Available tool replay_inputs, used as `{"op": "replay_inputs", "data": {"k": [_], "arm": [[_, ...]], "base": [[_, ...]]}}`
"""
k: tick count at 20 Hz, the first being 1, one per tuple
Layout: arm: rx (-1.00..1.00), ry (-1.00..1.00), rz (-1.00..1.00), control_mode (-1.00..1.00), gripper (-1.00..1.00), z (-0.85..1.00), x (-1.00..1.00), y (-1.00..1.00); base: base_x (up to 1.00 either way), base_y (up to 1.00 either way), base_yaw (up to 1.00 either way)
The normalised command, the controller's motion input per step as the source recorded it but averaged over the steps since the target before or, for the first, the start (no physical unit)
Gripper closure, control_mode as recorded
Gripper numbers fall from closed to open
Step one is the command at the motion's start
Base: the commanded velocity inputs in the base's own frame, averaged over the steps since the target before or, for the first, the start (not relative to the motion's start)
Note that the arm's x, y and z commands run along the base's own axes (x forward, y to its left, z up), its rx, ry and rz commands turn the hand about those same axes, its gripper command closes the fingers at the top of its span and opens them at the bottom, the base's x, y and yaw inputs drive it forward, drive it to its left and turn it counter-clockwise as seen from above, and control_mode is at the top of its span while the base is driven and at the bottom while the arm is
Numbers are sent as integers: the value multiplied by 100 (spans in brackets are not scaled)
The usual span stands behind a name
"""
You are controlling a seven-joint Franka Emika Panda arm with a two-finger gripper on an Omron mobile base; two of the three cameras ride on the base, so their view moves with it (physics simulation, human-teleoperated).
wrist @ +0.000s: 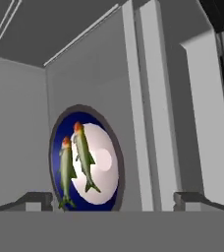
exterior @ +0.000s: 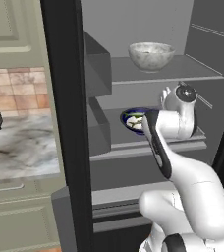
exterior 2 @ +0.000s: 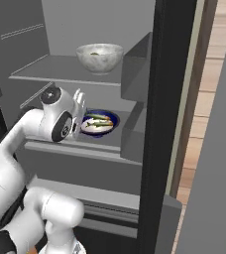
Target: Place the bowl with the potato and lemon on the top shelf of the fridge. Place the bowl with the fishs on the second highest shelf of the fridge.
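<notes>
With the gripper (wrist: 113, 199) spread wide around the fish bowl (wrist: 86, 158) resting on the second shelf (exterior: 133, 145), withdraw straight, or a finger may catch the rim and drag it off.

Blue-rimmed bowl with the fishs (wrist: 86, 160), two fishs (wrist: 77, 165) on white inside, fingertips (wrist: 35, 199) spread wide, grey fridge (wrist: 15, 123) walls
</notes>
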Motion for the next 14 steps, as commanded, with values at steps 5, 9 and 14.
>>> {"op": "replay_inputs", "data": {"k": [5,9,14], "arm": [[0,0,0,-100,-100,100,-100,-9],[0,0,0,-100,-100,100,-100,-19],[4,-23,0,-100,-100,92,-100,-18]], "base": [[0,0,0],[0,0,0],[0,0,0]]}}
